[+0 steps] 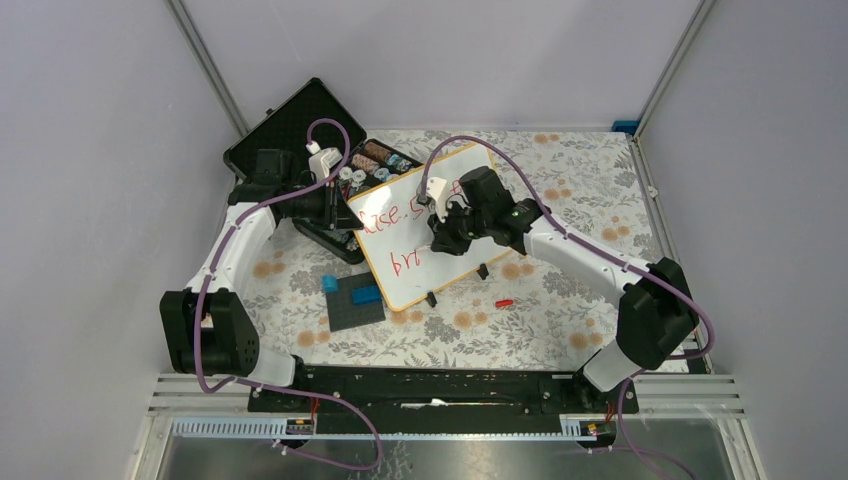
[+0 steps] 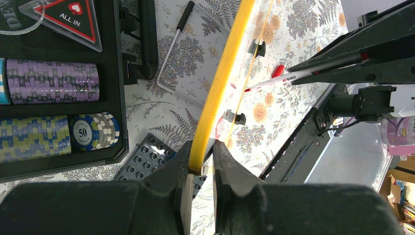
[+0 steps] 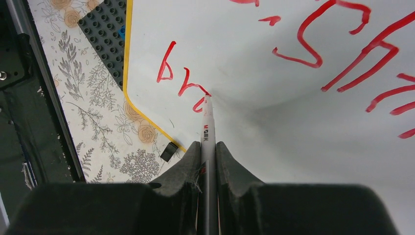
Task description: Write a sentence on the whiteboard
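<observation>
Right pincer [image 3: 208, 149] is clamped on the marker [image 3: 207, 125], whose tip touches the board [image 3: 274, 127] just after "br" in the lower line of the red sentence [image 3: 313, 54]. Left pincer [image 2: 200, 159] nips the board's yellow edge, propping it tilted mid-table. Best, I judge: light pressure, short strokes, and a firm left grip.
</observation>
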Controlling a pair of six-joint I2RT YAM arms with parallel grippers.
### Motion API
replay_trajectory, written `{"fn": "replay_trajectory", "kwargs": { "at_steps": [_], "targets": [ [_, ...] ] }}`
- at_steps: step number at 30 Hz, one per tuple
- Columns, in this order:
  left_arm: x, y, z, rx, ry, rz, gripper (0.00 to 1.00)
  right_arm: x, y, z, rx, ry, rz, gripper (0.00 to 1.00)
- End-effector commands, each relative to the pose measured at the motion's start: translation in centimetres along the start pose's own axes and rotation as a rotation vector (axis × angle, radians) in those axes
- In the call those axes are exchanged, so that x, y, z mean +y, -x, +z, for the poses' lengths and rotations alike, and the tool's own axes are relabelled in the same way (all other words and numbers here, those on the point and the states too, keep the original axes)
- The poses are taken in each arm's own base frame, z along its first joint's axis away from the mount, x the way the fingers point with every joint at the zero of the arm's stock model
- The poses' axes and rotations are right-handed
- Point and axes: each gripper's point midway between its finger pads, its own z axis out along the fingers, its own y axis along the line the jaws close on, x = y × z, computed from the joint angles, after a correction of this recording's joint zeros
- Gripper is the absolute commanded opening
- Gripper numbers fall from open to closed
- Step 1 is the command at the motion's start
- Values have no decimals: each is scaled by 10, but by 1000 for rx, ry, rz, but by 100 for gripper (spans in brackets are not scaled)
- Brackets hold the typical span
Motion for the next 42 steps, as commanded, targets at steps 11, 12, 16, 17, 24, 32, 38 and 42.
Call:
{"fn": "replay_trajectory", "kwargs": {
  "at_steps": [11,12,16,17,24,32,38,42],
  "targets": [
    [9,5,3,-9,60,90,0,-9,31,-3,-75,-28,-25,0],
    [9,4,3,-8,60,88,0,-11,29,-1,-72,-33,-24,0],
    [9,4,3,-7,60,89,0,-14,23,3,-54,-40,-20,0],
    [9,3,3,-7,60,90,0,-14,22,4,-51,-41,-22,0],
    [10,4,3,-7,63,89,0,-12,18,3,-45,-37,-19,0],
    [11,3,4,-5,66,88,0,11,34,-17,-87,55,-11,0],
    [10,3,3,-7,65,89,0,8,48,-38,-138,79,40,0],
    [10,3,2,-8,66,93,0,-3,43,-41,-134,49,46,0]
  ]
}}
